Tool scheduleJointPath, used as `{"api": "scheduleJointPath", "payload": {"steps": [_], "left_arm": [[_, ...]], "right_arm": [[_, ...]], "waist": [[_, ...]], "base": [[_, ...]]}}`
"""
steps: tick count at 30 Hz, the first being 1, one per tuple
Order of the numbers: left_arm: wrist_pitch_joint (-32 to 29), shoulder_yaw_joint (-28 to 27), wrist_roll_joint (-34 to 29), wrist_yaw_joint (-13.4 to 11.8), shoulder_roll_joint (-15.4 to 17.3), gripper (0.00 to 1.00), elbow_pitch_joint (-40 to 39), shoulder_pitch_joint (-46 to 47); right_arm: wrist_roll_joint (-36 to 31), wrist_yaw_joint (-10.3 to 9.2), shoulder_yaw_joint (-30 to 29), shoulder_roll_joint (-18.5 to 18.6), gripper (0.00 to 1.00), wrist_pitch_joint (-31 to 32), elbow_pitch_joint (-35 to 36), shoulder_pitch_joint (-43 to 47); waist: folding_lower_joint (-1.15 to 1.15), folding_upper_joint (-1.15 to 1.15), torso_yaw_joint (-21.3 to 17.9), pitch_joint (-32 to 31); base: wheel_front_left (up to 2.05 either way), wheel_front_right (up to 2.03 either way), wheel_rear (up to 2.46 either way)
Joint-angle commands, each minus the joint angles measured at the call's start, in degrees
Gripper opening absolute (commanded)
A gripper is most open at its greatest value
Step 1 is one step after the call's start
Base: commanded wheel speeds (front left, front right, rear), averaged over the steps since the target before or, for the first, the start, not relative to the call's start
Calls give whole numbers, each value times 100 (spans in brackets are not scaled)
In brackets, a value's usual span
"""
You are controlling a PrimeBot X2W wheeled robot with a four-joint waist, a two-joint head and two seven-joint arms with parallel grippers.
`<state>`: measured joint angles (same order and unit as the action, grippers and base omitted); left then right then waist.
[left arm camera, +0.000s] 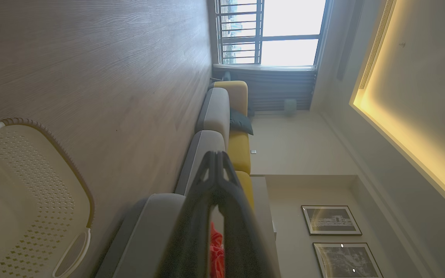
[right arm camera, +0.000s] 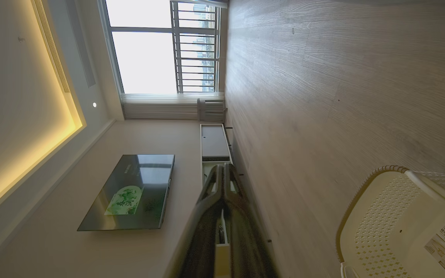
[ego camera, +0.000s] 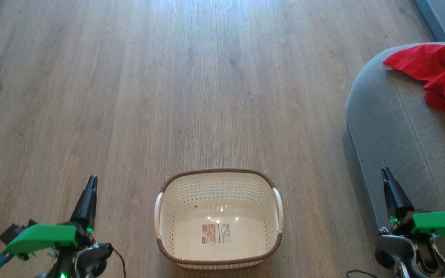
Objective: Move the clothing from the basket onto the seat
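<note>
The left jaws are closed on nothing, their two dark fingers (left arm camera: 197,210) pressed together to the tips. The right jaws are closed and empty as well, fingers (right arm camera: 207,231) meeting in a point. In the head view the left jaws hang over bare floor (ego camera: 129,96) at the lower left. The right jaws stand at the lower right, over the near edge of the seat (ego camera: 392,127).

Between the two arms the basket (ego camera: 216,170) sits on the floor, its brown rim well apart from either set of jaws. A paper label (ego camera: 216,233) lies flat on its base. A strip of open floor separates its right handle from the seat's rounded edge. Ahead of it and to its left the wood boards run wide and open.

The clothing (ego camera: 444,73) lies bunched on the seat's top near its far rounded corner. A pale tip reaches almost to the seat's edge, and the rest runs off the head view's right border. In the left wrist view a blurred red sliver between the fingers is probably this same garment.
</note>
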<state>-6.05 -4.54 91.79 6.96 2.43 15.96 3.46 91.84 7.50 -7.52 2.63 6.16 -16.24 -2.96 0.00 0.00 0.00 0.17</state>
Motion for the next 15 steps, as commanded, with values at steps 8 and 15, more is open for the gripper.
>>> {"api": "scheduleJointPath", "payload": {"steps": [8, 15], "left_arm": [[-45, -199, 37, 53, 44, 0, -190, 274], [-45, -199, 37, 53, 44, 0, -190, 274]], "right_arm": [[32, -1, 99, 25, 0, 34, 222, -323], [32, -1, 99, 25, 0, 33, 222, -323]], "waist": [[0, 0, 0, 0], [0, 0, 0, 0]], "base": [[0, 0, 0], [0, 0, 0]]}}
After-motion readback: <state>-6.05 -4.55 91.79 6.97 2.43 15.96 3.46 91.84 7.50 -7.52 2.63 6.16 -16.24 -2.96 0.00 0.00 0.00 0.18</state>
